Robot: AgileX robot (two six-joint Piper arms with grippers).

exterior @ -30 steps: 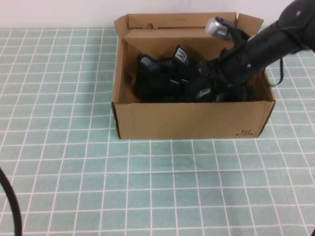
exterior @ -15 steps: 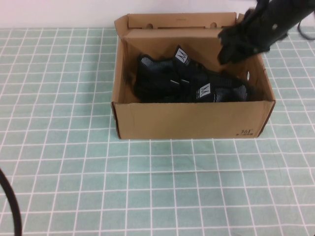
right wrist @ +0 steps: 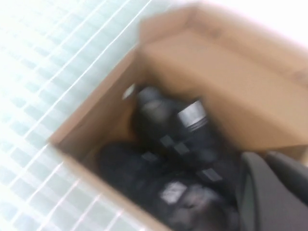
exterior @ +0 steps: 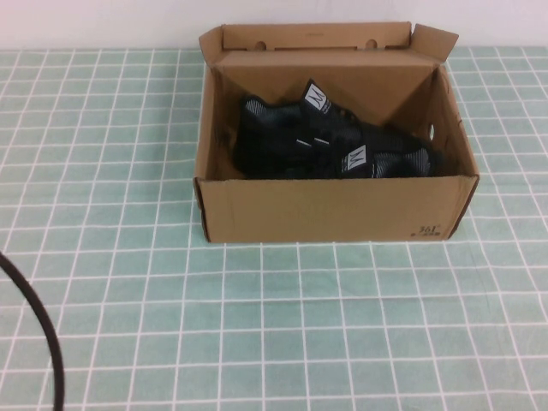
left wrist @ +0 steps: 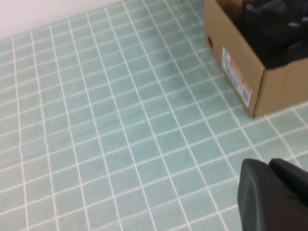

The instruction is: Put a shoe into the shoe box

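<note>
Item: shoe box (exterior: 334,208), brown corrugated cardboard, open, lid flaps standing up at the far side, small dark print at the front corner on the robot's right; stands on the desk (exterior: 128,282) toward the far edge. Contents: the shoe (exterior: 390,160), black mesh sneaker with white tongue tag, lying in the box on the side nearer the front wall and toward the right; beside it, deeper in the box, a second black sneaker (exterior: 282,128) with its own white tag, the two touching or nearly so. Which of them carries stuffing cannot be made out. Task status, by judgement: shoe lodged inside, placement looks complete. Handling, by judgement: light, soft in the mesh upper, which gives under pressure; firmer at the ribbed sole and heel; not fragile, not slippery. Best hold would be across the collar or heel, or across the midfoot from above; the tongue tag is too flimsy to lift by. Box walls are thin and would flex if nudged. Left pincer (left wrist: 274,195): dark body at the edge of its wrist view, above bare desk just short of the box's corner; fingers shut, holding nothing. Right pincer (right wrist: 272,192): dark body at the edge of its blurred wrist view, above the open box; fingers shut too, nothing visibly held. Surface: pale green tiled covering with white grid lines, flat. Surroundings: plain pale wall (exterior: 103,21) behind; a dark cable (exterior: 38,330) curves over the near left corner.
</note>
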